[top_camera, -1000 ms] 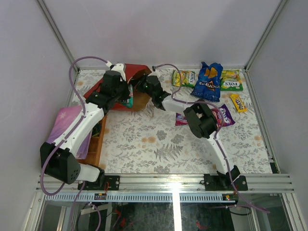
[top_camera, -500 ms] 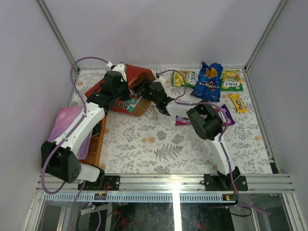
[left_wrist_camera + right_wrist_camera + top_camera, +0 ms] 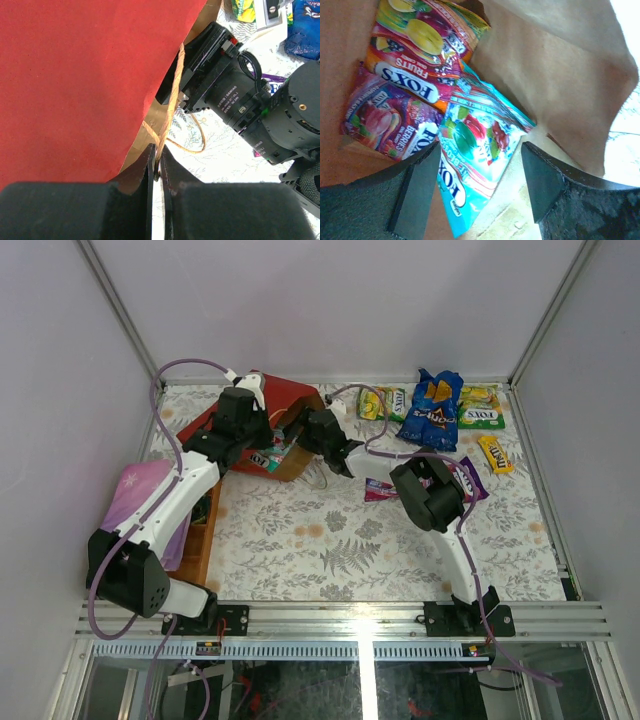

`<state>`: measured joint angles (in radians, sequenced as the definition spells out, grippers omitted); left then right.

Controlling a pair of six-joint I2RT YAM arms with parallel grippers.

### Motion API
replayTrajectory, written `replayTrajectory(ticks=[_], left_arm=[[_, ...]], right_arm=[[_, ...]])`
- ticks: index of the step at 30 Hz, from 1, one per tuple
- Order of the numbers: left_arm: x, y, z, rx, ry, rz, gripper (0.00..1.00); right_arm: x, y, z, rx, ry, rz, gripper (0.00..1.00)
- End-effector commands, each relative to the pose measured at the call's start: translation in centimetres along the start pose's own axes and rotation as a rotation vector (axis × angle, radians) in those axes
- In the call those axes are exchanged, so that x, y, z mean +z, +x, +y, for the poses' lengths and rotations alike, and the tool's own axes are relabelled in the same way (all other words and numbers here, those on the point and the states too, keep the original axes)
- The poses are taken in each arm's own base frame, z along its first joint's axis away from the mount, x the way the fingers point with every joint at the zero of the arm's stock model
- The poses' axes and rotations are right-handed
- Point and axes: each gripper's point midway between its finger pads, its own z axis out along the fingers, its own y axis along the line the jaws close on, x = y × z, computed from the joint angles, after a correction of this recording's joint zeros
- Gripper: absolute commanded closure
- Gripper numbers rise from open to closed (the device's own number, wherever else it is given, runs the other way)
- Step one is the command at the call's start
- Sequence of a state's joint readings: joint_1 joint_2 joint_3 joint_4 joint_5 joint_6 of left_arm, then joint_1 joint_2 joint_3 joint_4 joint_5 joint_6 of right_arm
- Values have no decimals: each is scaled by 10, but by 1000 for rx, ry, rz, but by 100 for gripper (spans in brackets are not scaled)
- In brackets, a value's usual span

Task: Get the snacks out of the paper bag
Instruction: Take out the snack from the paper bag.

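My right gripper (image 3: 481, 165) is inside the paper bag (image 3: 560, 75), its jaws wide apart and holding nothing, with the teal packet (image 3: 480, 130) lying between them. I judge I should push slightly deeper so the pads meet the packet's middle rather than its slippery corner, then close gently and draw straight back through the mouth. Just beyond it, the purple packet (image 3: 385, 122) and the orange packet (image 3: 420, 60) overlap, and I should not drag them. My left gripper (image 3: 159, 170) is pinched tight on the bag's string handle (image 3: 192, 142), and it should hold firm. Farther off, the blue chip bag (image 3: 432, 410) lies on the table (image 3: 330, 550).
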<state>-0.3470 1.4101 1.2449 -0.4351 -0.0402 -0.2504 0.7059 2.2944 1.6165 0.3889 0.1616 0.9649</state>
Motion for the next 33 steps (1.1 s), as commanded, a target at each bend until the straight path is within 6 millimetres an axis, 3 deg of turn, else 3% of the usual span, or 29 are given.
replayTrajectory(ticks=[1,10,18,30,33], left_arm=[[-2,-11,-6,-10,25,-33,94],[-4,-12,-3,-8,14,-37,93],[1,-9,-5,-12,26,-20,93],[0,-9,-6,-15,32,-20,93],[1,-8,-6,-16,34,-17,93]], right_arm=[[-14,-24,14,13,-3,-59,29],[3,11,-14,111,47,22,32],[12,30,-35,161,119,66,35],[39,63,-40,223,136,142,47],[42,67,-38,221,129,146,56]])
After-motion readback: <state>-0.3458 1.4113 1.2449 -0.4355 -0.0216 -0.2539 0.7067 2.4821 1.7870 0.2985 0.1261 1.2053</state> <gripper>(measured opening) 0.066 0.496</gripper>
